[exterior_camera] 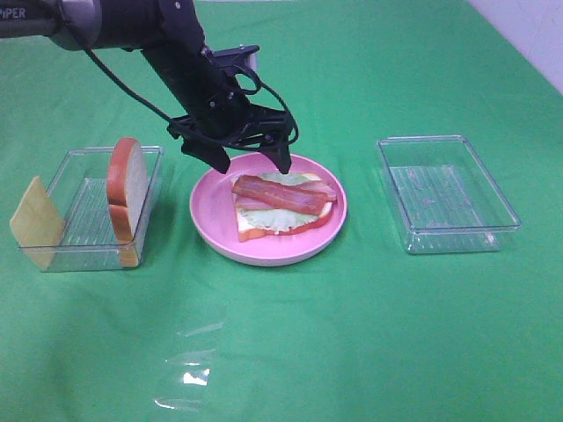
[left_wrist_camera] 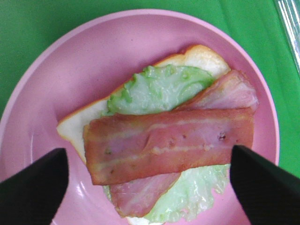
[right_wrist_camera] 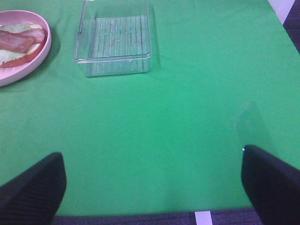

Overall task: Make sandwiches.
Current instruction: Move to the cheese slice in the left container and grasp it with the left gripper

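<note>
Overhead, the left gripper (exterior_camera: 252,160) hangs with jaws spread, holding nothing, above the sandwich (exterior_camera: 283,204) on the pink plate (exterior_camera: 211,217). Its wrist camera shows plainly two bacon strips (left_wrist_camera: 168,143) crossed over lettuce (left_wrist_camera: 154,89). Only the right wrist view catches the right gripper (right_wrist_camera: 152,187), jaws apart over green cloth (right_wrist_camera: 164,131). Clear trays (exterior_camera: 453,237) flank the plate; pale wall (exterior_camera: 528,26) beyond.

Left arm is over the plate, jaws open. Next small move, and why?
Probably lift the left gripper straight up: its jaws stand open astride the bacon, which lies on the lettuce; cheese and bread wait at the left tray.
</note>
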You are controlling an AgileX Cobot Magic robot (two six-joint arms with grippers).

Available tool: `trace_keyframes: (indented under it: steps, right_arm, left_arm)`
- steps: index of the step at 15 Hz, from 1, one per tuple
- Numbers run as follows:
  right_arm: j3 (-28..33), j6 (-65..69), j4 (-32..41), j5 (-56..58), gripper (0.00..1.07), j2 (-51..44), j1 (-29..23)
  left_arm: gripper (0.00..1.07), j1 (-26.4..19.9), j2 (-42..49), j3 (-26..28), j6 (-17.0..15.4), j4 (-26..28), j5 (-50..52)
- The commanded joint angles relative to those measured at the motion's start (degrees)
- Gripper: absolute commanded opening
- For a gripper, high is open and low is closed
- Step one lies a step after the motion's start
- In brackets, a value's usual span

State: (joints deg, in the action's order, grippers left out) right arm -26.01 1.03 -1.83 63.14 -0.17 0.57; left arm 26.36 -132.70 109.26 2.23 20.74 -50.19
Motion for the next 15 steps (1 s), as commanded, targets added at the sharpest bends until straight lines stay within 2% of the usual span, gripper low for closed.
trace_keyframes:
  steps: [1,3,5,7,10,11,12,15]
  right_arm:
    - [0.1,-0.5,0.2,-0.3,0.98,-1.7,0.4]
    - [0.1,-0.5,0.2,-0.3,0.98,-1.7,0.4]
    - [0.1,-0.4,0.2,-0.3,0.98,-1.7,0.4]
    - [0.1,-0.4,0.2,-0.3,0.98,-1.7,0.4]
    - [0.1,-0.5,0.2,-0.3,0.98,-1.6,0.4]
    - [0.1,-0.5,0.2,-0.3,0.98,-1.6,0.4]
    - [0.1,-0.5,0.2,-0.3,0.98,-1.6,0.4]
    - [0.1,-0.5,0.2,-0.3,0.98,-1.6,0.4]
  left_arm:
    - [1.01,0.1,2.4,1.5,-0.5,-0.5,0.2]
    - [1.01,0.1,3.6,6.5,-1.4,-3.3,-5.7]
    - [1.01,0.1,4.7,11.5,-2.6,-8.7,-14.1]
    - [1.01,-0.1,6.8,14.1,-3.3,-13.3,-19.7]
    - [1.01,-1.7,11.2,14.1,-5.3,-18.2,-24.3]
    - [1.01,-4.0,15.5,12.6,-7.0,-18.3,-25.4]
    - [1.01,-4.5,17.0,11.5,-7.0,-18.3,-25.4]
    - [1.01,-9.5,24.9,2.6,-6.9,-18.4,-25.4]
